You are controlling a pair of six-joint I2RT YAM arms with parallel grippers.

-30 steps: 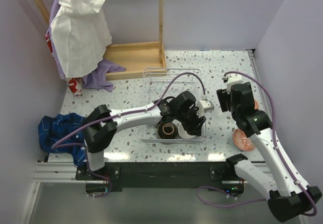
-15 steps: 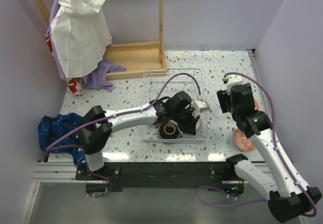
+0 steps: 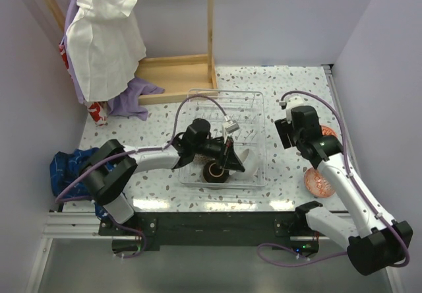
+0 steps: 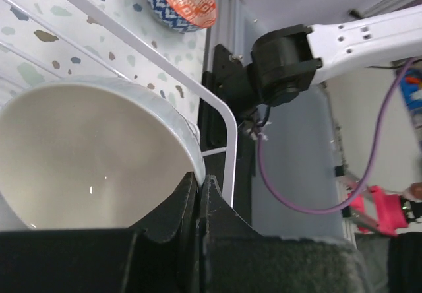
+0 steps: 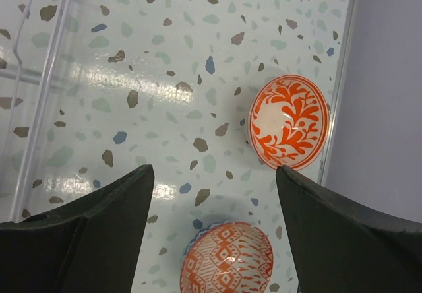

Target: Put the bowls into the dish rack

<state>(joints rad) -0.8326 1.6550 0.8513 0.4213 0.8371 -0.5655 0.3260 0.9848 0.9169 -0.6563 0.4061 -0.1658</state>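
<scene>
The wire dish rack stands mid-table. My left gripper is inside it, shut on the rim of a white bowl that stands tilted on edge at the rack's near right. In the left wrist view the fingers pinch the white bowl's rim beside the rack's wire rail. A brown bowl sits in the rack next to it. My right gripper is open and empty above the table right of the rack. Below it lie two orange bowls, one floral and one patterned.
A wooden frame draped with white cloth stands at the back left. Purple cloth and blue cloth lie at the left. The side wall runs close along the right of the orange bowls.
My left arm has drawn back to the left inside the rack, carrying the white bowl and tilting it on edge. My right gripper has shifted slightly left and away.
</scene>
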